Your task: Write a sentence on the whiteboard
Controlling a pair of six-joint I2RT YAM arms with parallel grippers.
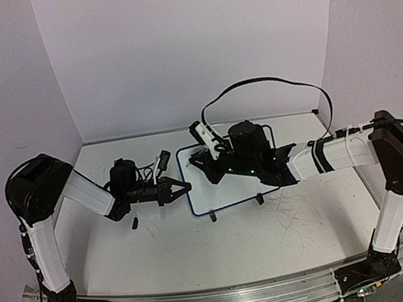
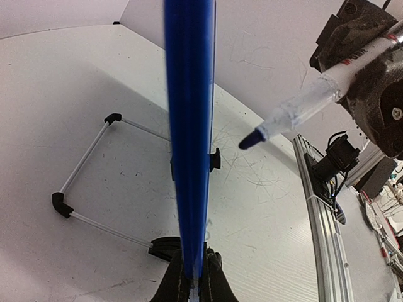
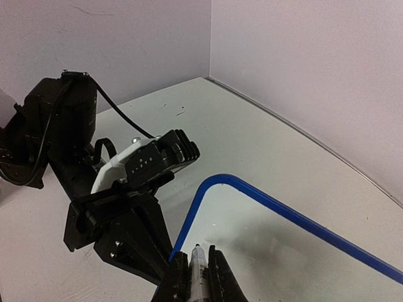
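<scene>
The marker (image 2: 302,110) is pinched between the pressed-together fingers of the right gripper (image 3: 196,280). Its dark tip hangs just off the face of the whiteboard (image 2: 189,126) and does not touch it. The left gripper (image 2: 192,284) is clamped on the thin blue frame at the board's left edge. The board sits in the middle of the tabletop (image 1: 277,239), mostly under the right arm, and no lettering of the sentence can be seen on the part that shows. I think the danger is in the push: when the tip presses, the board may turn or slide in that narrow pinch. The smooth barrel may also slip back between the fingers, giving broken strokes. The tabletop is grey-white and much scratched, with a small black piece (image 1: 134,224) lying on it. Pale walls (image 1: 185,46) close three sides, and a metal rail (image 1: 225,300) runs along the near edge.
</scene>
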